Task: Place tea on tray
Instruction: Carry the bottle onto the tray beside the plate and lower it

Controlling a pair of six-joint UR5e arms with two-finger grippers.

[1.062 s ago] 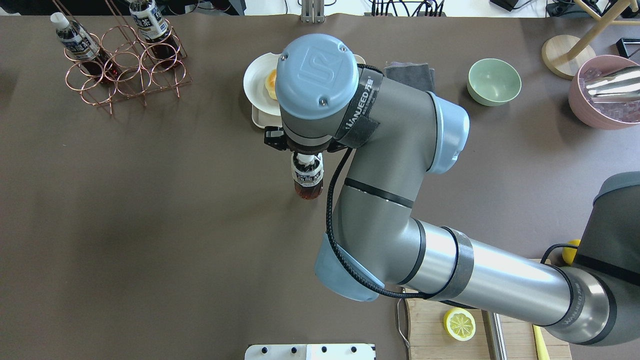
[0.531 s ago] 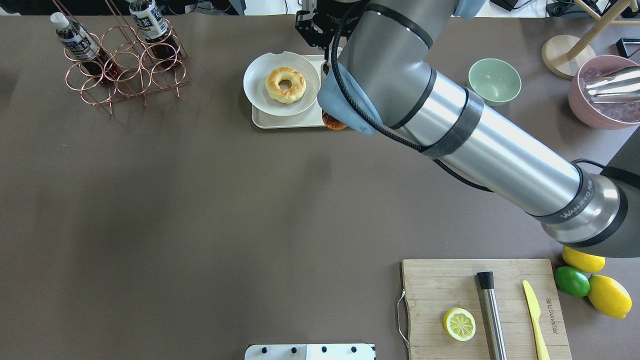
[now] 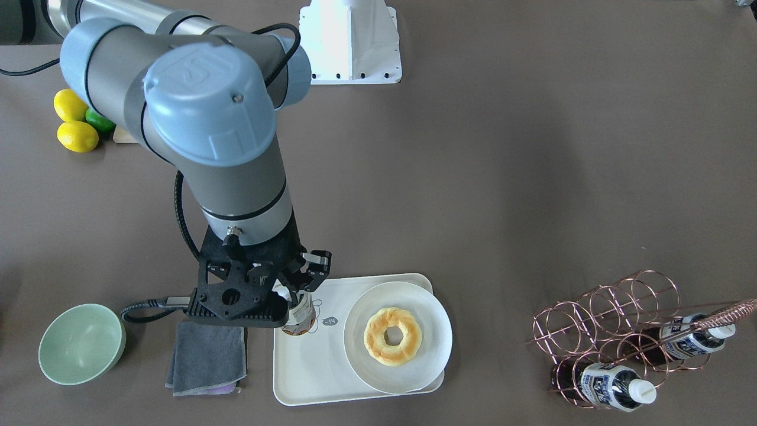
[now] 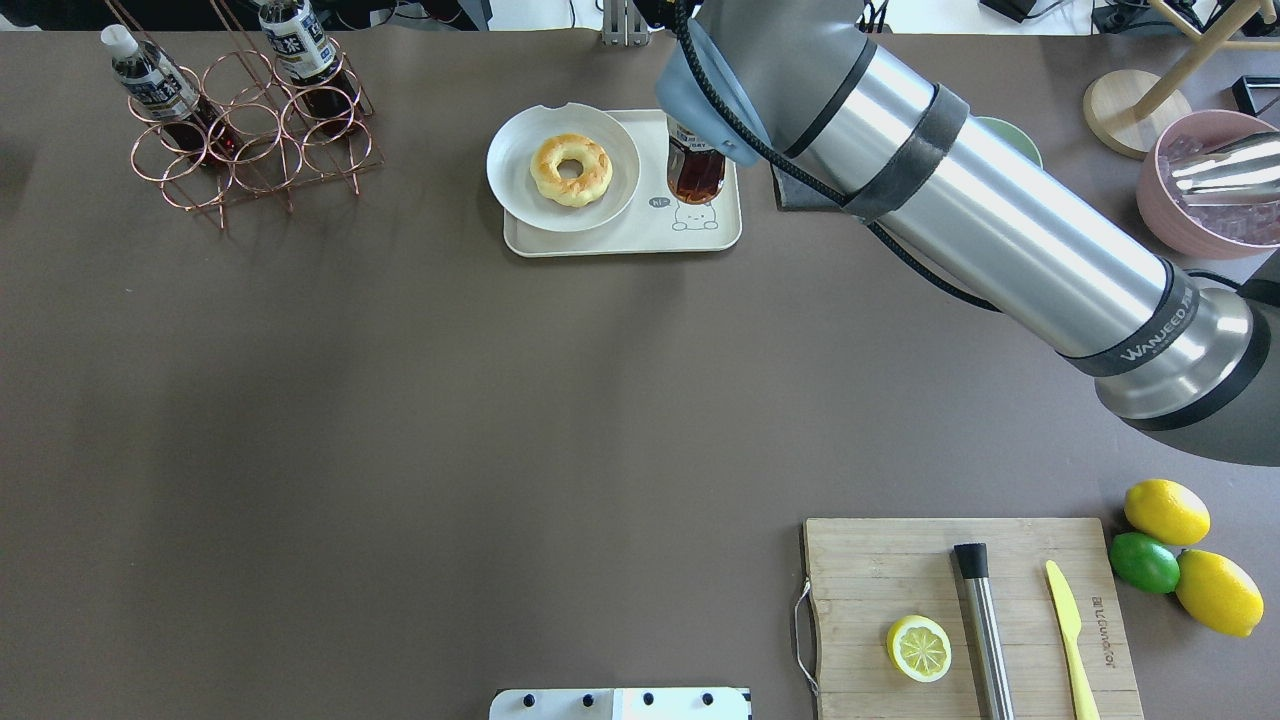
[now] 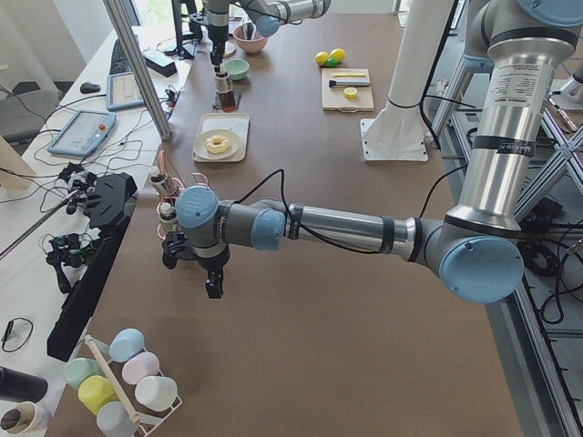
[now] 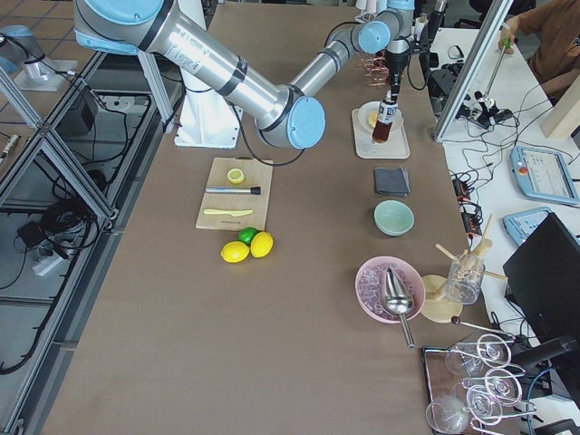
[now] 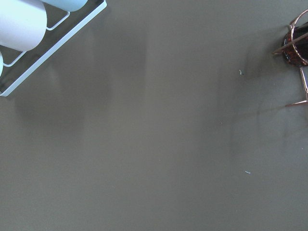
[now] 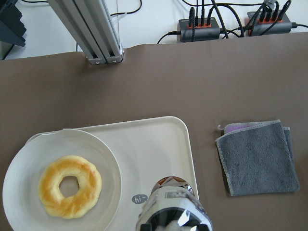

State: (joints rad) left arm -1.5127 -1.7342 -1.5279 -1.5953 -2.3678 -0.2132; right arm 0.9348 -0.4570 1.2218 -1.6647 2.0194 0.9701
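A tea bottle (image 4: 696,172) with dark brown liquid hangs upright over the right part of the cream tray (image 4: 620,238), by its bear drawing. My right gripper (image 3: 295,291) is shut on the bottle's top (image 3: 300,315); the base is still above the tray. The bottle also fills the bottom of the right wrist view (image 8: 173,214), over the tray (image 8: 159,144). Two more tea bottles (image 4: 150,82) (image 4: 300,45) lie in a copper wire rack (image 4: 250,140). My left gripper (image 5: 212,280) shows only in the exterior left view, over bare table; I cannot tell whether it is open.
A round white plate (image 4: 510,165) with a doughnut (image 4: 570,170) sits on the tray's left part. A grey cloth (image 3: 207,355) and a green bowl (image 3: 81,343) lie beside the tray. A cutting board (image 4: 880,570), lemons and a pink ice bowl (image 4: 1165,215) are at my right.
My right arm has carried the tea bottle from the middle of the table out to the far side and over the tray. The bottle now hangs upright above the tray, by the bear drawing.
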